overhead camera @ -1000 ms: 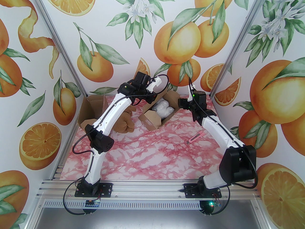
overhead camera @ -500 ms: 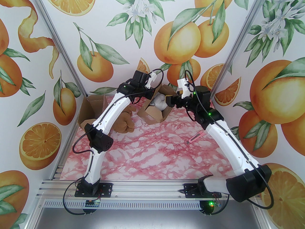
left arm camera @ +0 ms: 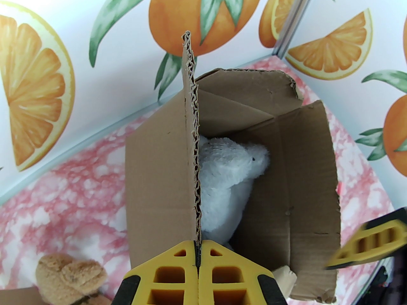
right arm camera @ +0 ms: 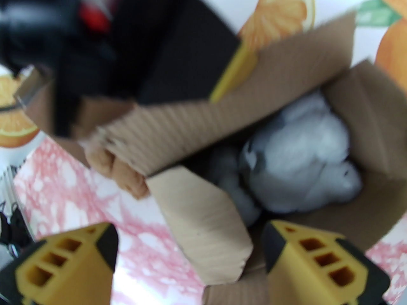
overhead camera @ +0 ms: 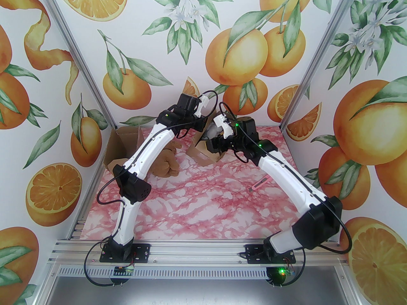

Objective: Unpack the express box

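Right end effector nearer corrugated box

1. Left arm: glossy white tapered shell links, matte black joint housings; elbow housing dotted with small vent holes.
2. Right arm: same white-and-black build; small green lights on upper joints.
3. Thin black cables loop loosely outside both arms.
4. White plastic bracket on each wrist.
5. Black flat base plates, small screw heads.
6. Left gripper, right gripper: yellow plastic fingers, rectangular cut-outs, black-edged tips.
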